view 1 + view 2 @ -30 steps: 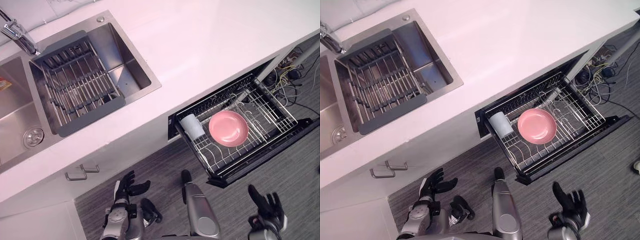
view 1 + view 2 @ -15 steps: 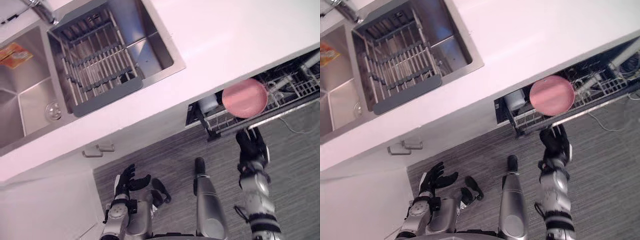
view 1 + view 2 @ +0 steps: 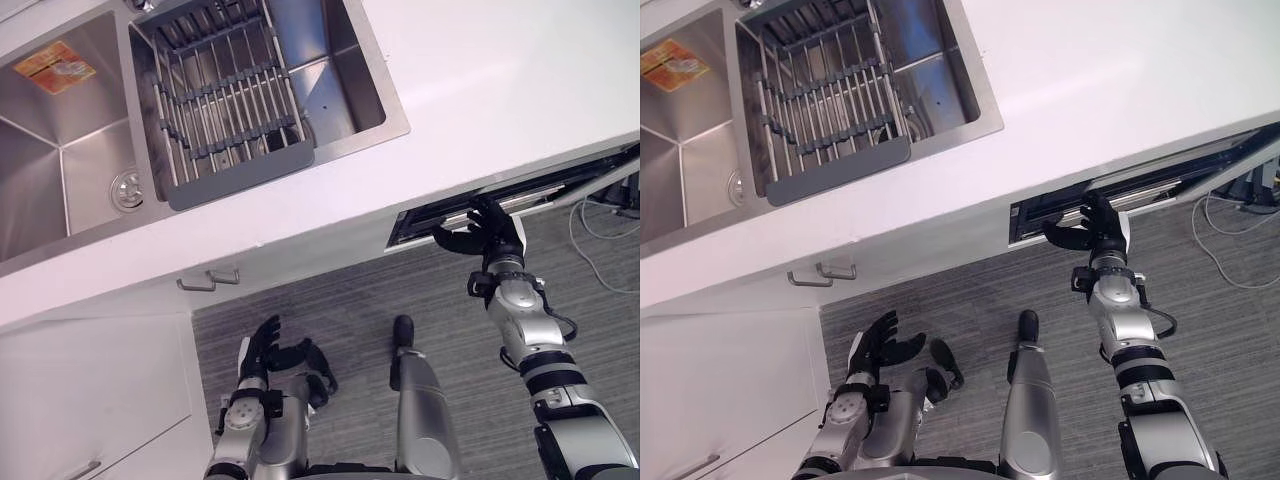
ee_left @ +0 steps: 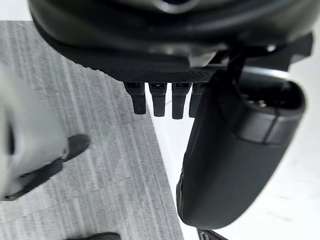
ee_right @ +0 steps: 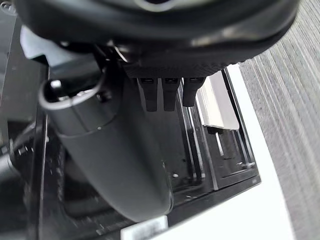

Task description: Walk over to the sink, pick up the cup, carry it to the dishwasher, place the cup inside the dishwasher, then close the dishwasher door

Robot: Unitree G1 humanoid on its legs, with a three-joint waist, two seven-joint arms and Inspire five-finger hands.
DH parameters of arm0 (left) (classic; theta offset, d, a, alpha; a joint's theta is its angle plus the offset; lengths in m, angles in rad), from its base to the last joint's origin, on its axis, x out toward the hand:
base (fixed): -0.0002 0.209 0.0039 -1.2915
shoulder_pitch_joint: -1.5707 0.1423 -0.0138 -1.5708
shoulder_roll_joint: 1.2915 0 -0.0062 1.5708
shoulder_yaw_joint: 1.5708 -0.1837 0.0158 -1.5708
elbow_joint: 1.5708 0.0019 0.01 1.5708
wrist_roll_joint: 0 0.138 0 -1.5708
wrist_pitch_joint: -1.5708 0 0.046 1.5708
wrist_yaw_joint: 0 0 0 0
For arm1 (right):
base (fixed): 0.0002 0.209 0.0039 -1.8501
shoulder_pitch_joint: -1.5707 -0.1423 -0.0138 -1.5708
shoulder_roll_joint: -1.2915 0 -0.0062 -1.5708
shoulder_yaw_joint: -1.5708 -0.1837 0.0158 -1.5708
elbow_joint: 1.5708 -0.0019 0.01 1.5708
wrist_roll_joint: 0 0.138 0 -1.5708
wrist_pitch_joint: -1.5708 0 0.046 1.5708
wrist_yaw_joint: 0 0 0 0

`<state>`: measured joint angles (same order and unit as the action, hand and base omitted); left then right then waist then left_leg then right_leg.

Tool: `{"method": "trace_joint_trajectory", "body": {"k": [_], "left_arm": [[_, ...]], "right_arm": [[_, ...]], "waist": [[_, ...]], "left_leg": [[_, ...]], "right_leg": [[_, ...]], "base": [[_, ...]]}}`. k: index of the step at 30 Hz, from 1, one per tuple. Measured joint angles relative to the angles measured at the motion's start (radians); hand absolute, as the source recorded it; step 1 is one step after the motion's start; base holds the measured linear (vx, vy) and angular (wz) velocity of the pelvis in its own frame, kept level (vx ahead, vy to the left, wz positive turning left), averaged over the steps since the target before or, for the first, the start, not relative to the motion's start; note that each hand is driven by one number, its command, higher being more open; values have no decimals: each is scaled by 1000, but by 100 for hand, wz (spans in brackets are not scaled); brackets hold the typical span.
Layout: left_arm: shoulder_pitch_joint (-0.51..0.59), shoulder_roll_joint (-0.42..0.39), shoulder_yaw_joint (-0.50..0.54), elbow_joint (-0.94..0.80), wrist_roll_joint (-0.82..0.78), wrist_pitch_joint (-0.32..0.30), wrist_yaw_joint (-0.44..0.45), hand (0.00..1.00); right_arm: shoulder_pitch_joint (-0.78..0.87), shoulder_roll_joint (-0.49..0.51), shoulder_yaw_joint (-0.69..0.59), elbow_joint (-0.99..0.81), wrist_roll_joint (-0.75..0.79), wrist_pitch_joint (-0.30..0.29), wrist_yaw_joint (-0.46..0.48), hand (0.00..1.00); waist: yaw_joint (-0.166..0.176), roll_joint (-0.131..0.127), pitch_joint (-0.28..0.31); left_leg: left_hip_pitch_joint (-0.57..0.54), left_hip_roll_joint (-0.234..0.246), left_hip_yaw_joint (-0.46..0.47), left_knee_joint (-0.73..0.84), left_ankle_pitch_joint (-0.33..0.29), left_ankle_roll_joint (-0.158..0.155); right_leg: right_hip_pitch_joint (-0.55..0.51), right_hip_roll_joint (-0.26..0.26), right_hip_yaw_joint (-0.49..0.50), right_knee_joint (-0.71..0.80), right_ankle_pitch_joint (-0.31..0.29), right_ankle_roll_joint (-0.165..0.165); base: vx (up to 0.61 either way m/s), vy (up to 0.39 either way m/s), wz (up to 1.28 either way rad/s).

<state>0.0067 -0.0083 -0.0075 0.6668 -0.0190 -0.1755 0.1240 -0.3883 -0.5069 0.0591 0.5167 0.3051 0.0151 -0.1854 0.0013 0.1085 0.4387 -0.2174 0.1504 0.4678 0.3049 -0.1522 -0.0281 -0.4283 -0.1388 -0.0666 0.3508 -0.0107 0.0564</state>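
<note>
Two dark hands are seen below a long white countertop (image 3: 500,80). The right hand (image 3: 482,228) is raised to the dark dishwasher door (image 3: 556,186), which is left open by only a narrow slit under the counter's edge. Its fingers (image 5: 162,95) are held straight and spread, the thumb is stretched out to the side, the fingertips are set at the door's front edge, and nothing is grasped. In the right wrist view, a silver wire rack rail (image 5: 216,107) is shown past the fingers, inside the dark opening. Where the cup lies cannot be told: the dishwasher's inside is hidden behind the nearly shut door. The left hand (image 3: 268,350) is held low over the grey striped floor (image 3: 340,310), well apart from the door, with its fingers (image 4: 160,102) straight in a loose row and nothing held. A stainless steel double sink (image 3: 60,130) is set into the countertop farther to the left, and a dark grey slatted drying rack (image 3: 220,110) is laid across its right basin. An orange label (image 3: 55,67) is stuck in the left basin
</note>
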Motion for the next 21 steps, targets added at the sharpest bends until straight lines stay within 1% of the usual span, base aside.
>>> {"method": "trace_joint_trajectory", "body": {"k": [2, 3, 4, 5, 6, 8, 9, 10, 11, 14, 18, 20, 21], "left_arm": [[-4, 3, 0, 16, 0, 1, 0, 90], [-4, 12, 0, 30, 1, 1, 1, 90], [-5, 20, 0, 43, 1, 2, 0, 90], [-4, 41, 0, 68, 4, 8, -2, 90], [-3, 60, 1, 88, 7, 16, -4, 90], [12, 87, 1, 97, 10, 21, -9, 90], [25, 99, 1, 97, 11, 22, -13, 90], [32, 104, 2, 97, 11, 23, -15, 90], [46, 112, 8, 97, 11, 26, -17, 90], [65, 129, 29, 96, 11, 29, -20, 90], [85, 152, 55, 90, 11, 35, -39, 90], [113, 155, 72, 87, 10, 39, -50, 90], [127, 155, 79, 86, 10, 40, -57, 90]], "right_arm": [[70, 17, -26, -42, -52, -9, 34, 90], [130, 44, -40, -87, -82, -46, 55, 90], [155, 57, -41, -104, -99, -65, 65, 90], [197, 86, -42, -125, -126, -97, 95, 90], [238, 106, -46, -133, -151, -118, 111, 90], [298, 137, -63, -132, -180, -133, 124, 90], [340, 157, -82, -127, -193, -137, 132, 90], [360, 167, -92, -119, -200, -138, 136, 90], [387, 181, -102, -86, -232, -138, 141, 90], [450, 216, -117, 0, -296, -134, 152, 90], [505, 260, -137, 95, -334, -124, 166, 90], [535, 274, -154, 141, -347, -110, 173, 90], [544, 278, -168, 151, -347, -104, 177, 90]], "waist": [[2, -5, -3], [-3, -15, -11], [-10, -23, -19], [-27, -40, -42], [-32, -59, -68], [-33, -80, -107], [-33, -86, -133], [-35, -86, -147], [-42, -88, -173], [-45, -86, -222], [-46, -88, -257], [-46, -89, -284], [-45, -89, -289]], "left_leg": [[26, 1, -9, -24, 10, -8], [41, 0, -19, -42, 19, -15], [47, -2, -25, -53, 28, -18], [58, -5, -39, -81, 43, -22], [70, -5, -48, -102, 51, -25], [98, -5, -52, -127, 55, -28], [117, -8, -56, -141, 55, -28], [128, -10, -58, -150, 55, -27], [150, -16, -62, -166, 56, -27], [198, -26, -76, -195, 56, -27], [232, -29, -94, -202, 55, -26], [250, -29, -105, -203, 55, -26], [260, -29, -107, -204, 55, -27]], "right_leg": [[33, 7, -12, -21, 1, -3], [53, 11, -22, -37, 1, -7], [63, 13, -30, -47, 1, -8], [81, 15, -47, -69, 3, -10], [98, 18, -59, -87, 4, -12], [133, 24, -70, -115, 7, -10], [160, 25, -77, -139, 10, -7], [175, 25, -81, -151, 12, -4], [205, 25, -87, -179, 19, 2], [271, 25, -98, -236, 35, 11], [325, 24, -109, -264, 42, 12], [350, 24, -123, -269, 42, 11], [361, 24, -125, -270, 42, 11]], "base": [[36, -57, 10], [64, -50, 17], [94, -53, 26], [107, -55, 29], [112, -46, 25], [118, -10, 12], [118, 18, 11], [115, 45, 11], [90, 50, 7], [83, 79, 4], [10, 31, 11], [-44, -5, 12], [-31, -7, 3]]}}
